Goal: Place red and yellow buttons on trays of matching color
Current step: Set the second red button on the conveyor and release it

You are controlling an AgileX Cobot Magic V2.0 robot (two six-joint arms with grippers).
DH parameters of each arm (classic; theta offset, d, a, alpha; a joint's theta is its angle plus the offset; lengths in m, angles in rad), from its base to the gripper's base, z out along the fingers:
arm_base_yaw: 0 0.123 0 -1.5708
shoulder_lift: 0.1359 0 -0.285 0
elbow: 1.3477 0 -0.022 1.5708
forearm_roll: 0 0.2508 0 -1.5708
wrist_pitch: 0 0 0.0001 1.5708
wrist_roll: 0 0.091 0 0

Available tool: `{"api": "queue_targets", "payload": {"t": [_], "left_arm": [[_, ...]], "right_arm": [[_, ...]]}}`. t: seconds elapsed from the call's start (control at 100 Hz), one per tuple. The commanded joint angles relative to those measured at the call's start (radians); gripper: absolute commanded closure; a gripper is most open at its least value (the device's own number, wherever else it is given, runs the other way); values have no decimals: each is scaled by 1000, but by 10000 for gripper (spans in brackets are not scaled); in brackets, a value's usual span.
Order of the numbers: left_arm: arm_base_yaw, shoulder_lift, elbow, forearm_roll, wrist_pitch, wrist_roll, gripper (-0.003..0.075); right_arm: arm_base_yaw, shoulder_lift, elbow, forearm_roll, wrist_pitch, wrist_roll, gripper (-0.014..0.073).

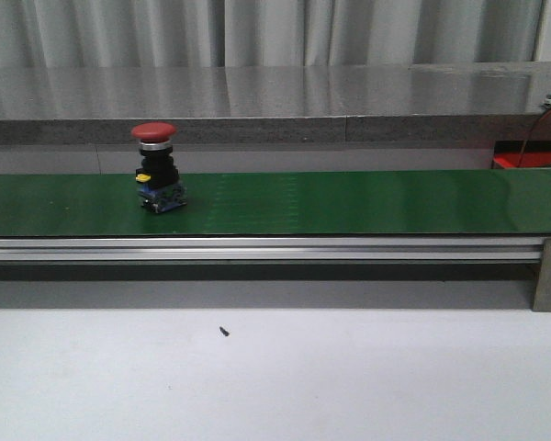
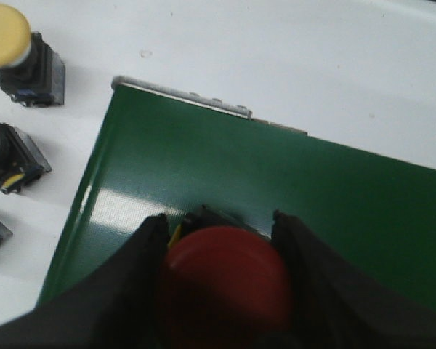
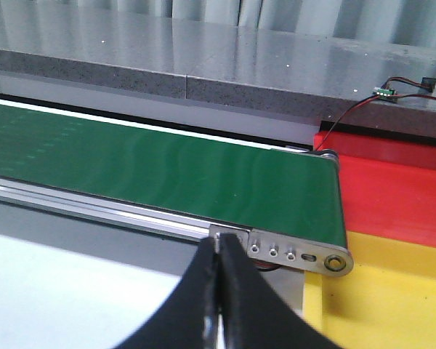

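red button (image 1: pixel 156 169) upright on green belt (image 1: pixel 349 202), cap up, long axis vertical | left gripper (image 2: pixel 221 273) clamps a red button | right gripper (image 3: pixel 219 291) closed, empty

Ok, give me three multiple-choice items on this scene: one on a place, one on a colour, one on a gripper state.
1. Where does the front view's red button stand?
A. on the green belt
B. on the grey ledge
C. on the white table

2. Which tray lies directly at the belt's end?
A. yellow
B. blue
C. red

3. How is the right gripper?
A. holding a button
B. shut, holding nothing
C. wide open

Answers:
1. A, its base rests on the belt.
2. C, the yellow tray lies beside the red one.
3. B, its fingers meet with nothing between them.
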Motion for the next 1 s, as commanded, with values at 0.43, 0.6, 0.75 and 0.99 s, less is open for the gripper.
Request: {"api": "queue_targets", "payload": {"t": [0.43,0.6,0.75,0.99], "left_arm": [[-10,-39,-28,-33,-11,23,13],[-31,-106,-28,-43,-24,23,58],[-83,-198,-28,-43,-45,65,80],[-200,-407,60,-35,-114,110,82]], "right_arm": [[-2,-14,-19,-10,-81,3,690],[-2,-14,-19,-10,-81,3,690],[-2,-14,-19,-10,-81,3,690],[-2,-14,-19,-10,-81,3,690]]}}
